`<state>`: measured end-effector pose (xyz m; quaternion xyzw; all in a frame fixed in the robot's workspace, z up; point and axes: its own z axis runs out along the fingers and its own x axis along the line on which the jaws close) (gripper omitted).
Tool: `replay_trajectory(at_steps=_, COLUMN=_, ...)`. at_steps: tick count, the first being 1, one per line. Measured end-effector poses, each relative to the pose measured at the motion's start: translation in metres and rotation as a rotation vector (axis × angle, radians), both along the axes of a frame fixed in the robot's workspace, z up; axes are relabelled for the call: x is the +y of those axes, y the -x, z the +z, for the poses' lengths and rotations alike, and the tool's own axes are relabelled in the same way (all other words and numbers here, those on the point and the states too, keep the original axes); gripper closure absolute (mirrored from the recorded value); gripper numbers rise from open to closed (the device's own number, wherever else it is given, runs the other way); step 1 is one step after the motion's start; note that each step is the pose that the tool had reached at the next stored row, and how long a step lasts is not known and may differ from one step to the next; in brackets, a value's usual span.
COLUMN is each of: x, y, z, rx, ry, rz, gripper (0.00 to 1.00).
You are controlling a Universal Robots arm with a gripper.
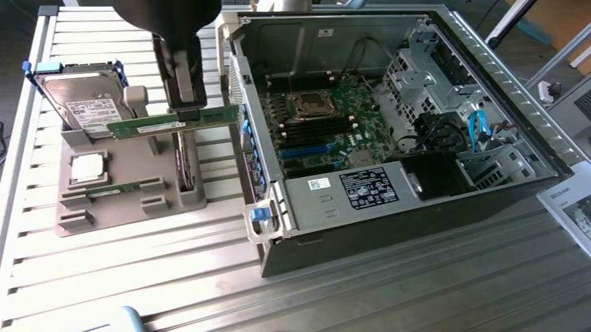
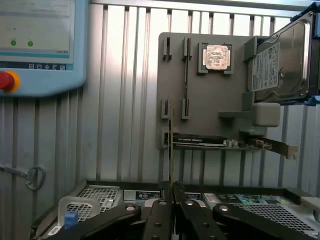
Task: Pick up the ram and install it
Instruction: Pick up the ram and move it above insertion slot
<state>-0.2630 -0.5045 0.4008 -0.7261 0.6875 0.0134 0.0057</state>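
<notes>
The ram is a long green stick, hanging level in the air above the grey holder tray, just off the open computer case on the exterior view's left. My gripper is shut on it from above, near the end closer to the case. In the wrist view the ram shows edge-on as a thin strip rising from between my black fingers, with the gripper clamped on it. The motherboard's dark memory slots lie inside the case.
The tray carries a silver hard drive, a processor, another green stick and an upright expansion card. A teach pendant lies on the slatted table. The case's side wall stands between tray and motherboard.
</notes>
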Motion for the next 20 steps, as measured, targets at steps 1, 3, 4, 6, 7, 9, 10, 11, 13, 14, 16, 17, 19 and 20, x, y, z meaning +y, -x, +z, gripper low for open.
replay_trajectory(at_steps=1, x=0.0000, y=-0.003, z=0.0000, rx=0.0000, ry=0.0001, rz=0.000, gripper=0.88)
replay_trajectory(at_steps=3, x=0.0000, y=-0.014, z=-0.0001, rx=-0.0001, ry=-0.0001, rz=0.000, gripper=0.88)
replay_trajectory(at_steps=4, x=0.0000, y=-0.017, z=0.0000, rx=0.0000, ry=0.0000, rz=0.000, gripper=0.88)
replay_trajectory(at_steps=6, x=0.0000, y=-0.026, z=0.0000, rx=-0.0001, ry=0.0000, rz=0.000, gripper=0.88)
replay_trajectory(at_steps=7, x=0.0000, y=-0.029, z=0.0000, rx=0.0000, ry=0.0001, rz=0.000, gripper=0.88)
replay_trajectory(at_steps=9, x=0.0000, y=-0.036, z=0.0000, rx=0.0000, ry=0.0000, rz=0.000, gripper=0.88)
replay_trajectory(at_steps=10, x=0.0000, y=-0.039, z=0.0000, rx=0.0000, ry=0.0000, rz=0.000, gripper=0.88)
replay_trajectory(at_steps=11, x=0.0000, y=-0.043, z=0.0000, rx=0.0000, ry=0.0000, rz=0.000, gripper=0.88)
replay_trajectory(at_steps=13, x=0.0000, y=-0.052, z=0.0000, rx=0.0000, ry=0.0000, rz=0.000, gripper=0.88)
replay_trajectory(at_steps=14, x=0.0000, y=-0.056, z=0.0000, rx=0.0000, ry=0.0000, rz=0.000, gripper=0.88)
replay_trajectory(at_steps=16, x=0.0000, y=-0.065, z=0.0000, rx=0.0000, ry=0.0000, rz=0.000, gripper=0.88)
replay_trajectory(at_steps=17, x=0.0000, y=-0.068, z=0.0000, rx=0.0000, ry=0.0000, rz=0.000, gripper=0.88)
replay_trajectory(at_steps=19, x=0.0000, y=-0.078, z=-0.0001, rx=0.0000, ry=0.0000, rz=0.000, gripper=0.88)
replay_trajectory(at_steps=20, x=0.0000, y=-0.085, z=-0.0001, rx=0.0000, ry=-0.0001, rz=0.000, gripper=0.88)
